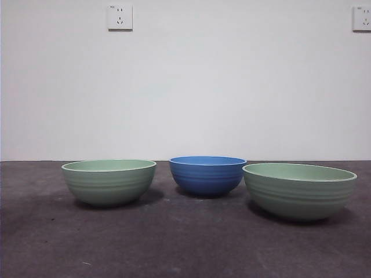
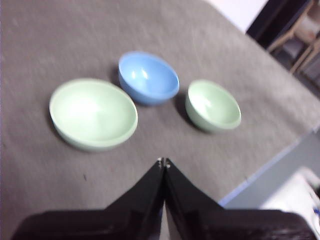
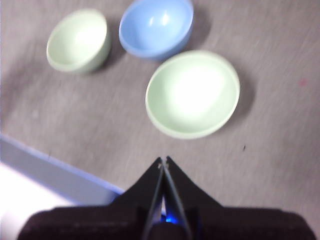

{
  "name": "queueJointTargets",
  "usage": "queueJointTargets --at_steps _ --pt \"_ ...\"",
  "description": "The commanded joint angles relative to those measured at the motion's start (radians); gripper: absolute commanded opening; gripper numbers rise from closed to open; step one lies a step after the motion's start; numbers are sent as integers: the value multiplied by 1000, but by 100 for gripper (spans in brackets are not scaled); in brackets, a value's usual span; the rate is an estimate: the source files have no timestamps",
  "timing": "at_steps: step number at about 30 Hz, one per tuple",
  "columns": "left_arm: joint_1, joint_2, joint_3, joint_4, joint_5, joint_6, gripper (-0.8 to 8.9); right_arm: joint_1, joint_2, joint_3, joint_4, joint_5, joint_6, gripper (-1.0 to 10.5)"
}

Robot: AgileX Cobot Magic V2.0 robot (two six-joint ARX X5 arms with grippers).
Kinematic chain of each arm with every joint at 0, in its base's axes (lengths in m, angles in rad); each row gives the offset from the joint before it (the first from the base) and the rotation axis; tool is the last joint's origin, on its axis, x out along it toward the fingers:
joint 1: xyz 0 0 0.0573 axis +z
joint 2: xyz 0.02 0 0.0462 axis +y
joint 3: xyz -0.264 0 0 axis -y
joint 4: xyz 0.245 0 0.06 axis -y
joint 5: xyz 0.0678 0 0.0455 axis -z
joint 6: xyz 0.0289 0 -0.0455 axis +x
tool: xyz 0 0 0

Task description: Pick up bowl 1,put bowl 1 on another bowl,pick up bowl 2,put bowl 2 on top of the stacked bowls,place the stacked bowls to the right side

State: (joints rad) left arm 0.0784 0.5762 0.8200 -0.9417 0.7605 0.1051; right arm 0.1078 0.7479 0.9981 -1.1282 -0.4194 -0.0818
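Three bowls stand apart on the dark table, all upright and empty. The blue ribbed bowl (image 1: 207, 174) is in the middle and farthest back. One pale green bowl (image 1: 109, 181) stands to its left, the other pale green bowl (image 1: 299, 190) to its right and nearer the camera. No arm shows in the front view. My left gripper (image 2: 163, 162) hangs shut and empty, well above the table, short of a green bowl (image 2: 93, 114), the blue bowl (image 2: 148, 77) and the other green bowl (image 2: 213, 105). My right gripper (image 3: 163, 161) is also shut and empty, high above the table, short of a green bowl (image 3: 192, 93).
A white wall with two sockets (image 1: 120, 17) rises behind the table. The table's pale edge (image 2: 270, 170) shows in the left wrist view, and the same kind of edge (image 3: 55, 172) in the right wrist view. Dark furniture (image 2: 295, 30) stands beyond the table.
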Motion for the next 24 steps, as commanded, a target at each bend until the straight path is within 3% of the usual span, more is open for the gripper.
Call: queueJointTargets --at_steps 1,6,8,10,12,14,24 --pt "-21 20 19 -53 -2 101 -7 13 5 6 -32 0 -51 -11" --pt "-32 24 19 -56 -6 86 21 18 5 6 -23 6 -43 11" --pt "-32 24 19 -55 -29 52 176 18 8 6 -20 10 -26 62" --pt "-33 24 19 -55 -63 44 408 18 12 6 -17 9 -4 251" --pt "-33 24 19 -55 -77 36 506 18 18 6 -17 7 3 453" --pt "-33 24 19 -55 -79 18 503 18 24 6 -17 7 5 572" --pt "-33 24 19 -54 -79 18 503 18 93 6 22 14 50 567"
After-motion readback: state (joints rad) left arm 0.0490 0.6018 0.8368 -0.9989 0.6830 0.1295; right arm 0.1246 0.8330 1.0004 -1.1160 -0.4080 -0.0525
